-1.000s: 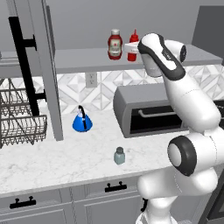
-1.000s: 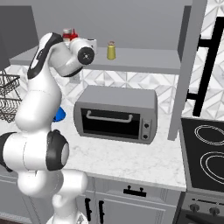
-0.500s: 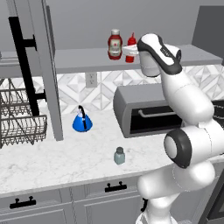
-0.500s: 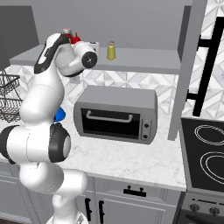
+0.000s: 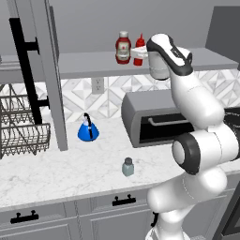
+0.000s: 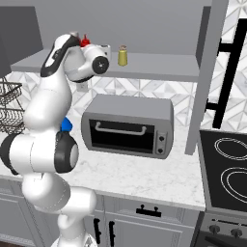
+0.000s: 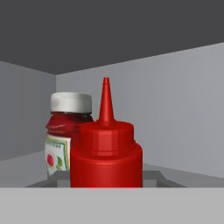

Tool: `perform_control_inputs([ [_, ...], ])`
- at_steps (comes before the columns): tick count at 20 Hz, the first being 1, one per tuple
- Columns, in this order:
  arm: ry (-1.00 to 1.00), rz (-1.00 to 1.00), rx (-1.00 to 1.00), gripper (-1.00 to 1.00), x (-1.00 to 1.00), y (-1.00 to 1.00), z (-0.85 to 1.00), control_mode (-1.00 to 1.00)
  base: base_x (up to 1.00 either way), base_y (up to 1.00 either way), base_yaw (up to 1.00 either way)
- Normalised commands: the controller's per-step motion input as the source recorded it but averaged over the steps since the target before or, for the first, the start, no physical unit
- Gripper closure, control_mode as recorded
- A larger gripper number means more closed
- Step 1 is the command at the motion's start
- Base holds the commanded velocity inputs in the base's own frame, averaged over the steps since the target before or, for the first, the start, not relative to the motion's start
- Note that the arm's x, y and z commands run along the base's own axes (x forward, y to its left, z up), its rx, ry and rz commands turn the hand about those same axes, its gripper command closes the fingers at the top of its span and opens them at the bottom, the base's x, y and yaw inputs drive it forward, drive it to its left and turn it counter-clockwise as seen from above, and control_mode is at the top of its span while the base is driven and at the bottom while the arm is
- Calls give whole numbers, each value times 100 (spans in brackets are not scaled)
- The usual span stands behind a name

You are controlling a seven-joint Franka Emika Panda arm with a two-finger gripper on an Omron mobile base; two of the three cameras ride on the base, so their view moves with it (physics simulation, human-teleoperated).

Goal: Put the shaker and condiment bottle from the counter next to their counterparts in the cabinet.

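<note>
Grey cabinet shelf (image 5: 84, 64) in left base view: condiment bottle (image 5: 139, 45) upright just right of ketchup bottle (image 5: 123, 48), hand at it; shaker (image 5: 128, 167) on the counter (image 5: 61, 173). Right base view: yellow shaker (image 6: 122, 56) on shelf. Hand view: condiment bottle dead ahead, close, ketchup behind-left; jaws' state — can't tell.

Shelf (image 5: 84, 63): ketchup bottle (image 5: 123, 47), yellow shaker (image 6: 122, 56).

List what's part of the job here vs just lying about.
Job: squeeze bottle at the gripper, ketchup beside it, teal shaker on the counter, yellow shaker, cabinet shelf.
Lying about: toaster oven, blue kettle, dish rack, stove.
</note>
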Motion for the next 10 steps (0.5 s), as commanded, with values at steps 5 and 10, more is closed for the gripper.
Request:
perform_control_inputs([
  [5, -2, 0, 0, -100, 3, 0, -28, -100, 0, 0, 0],
  [10, -1, 0, 0, -100, 3, 0, -16, -100, 0, 0, 0],
])
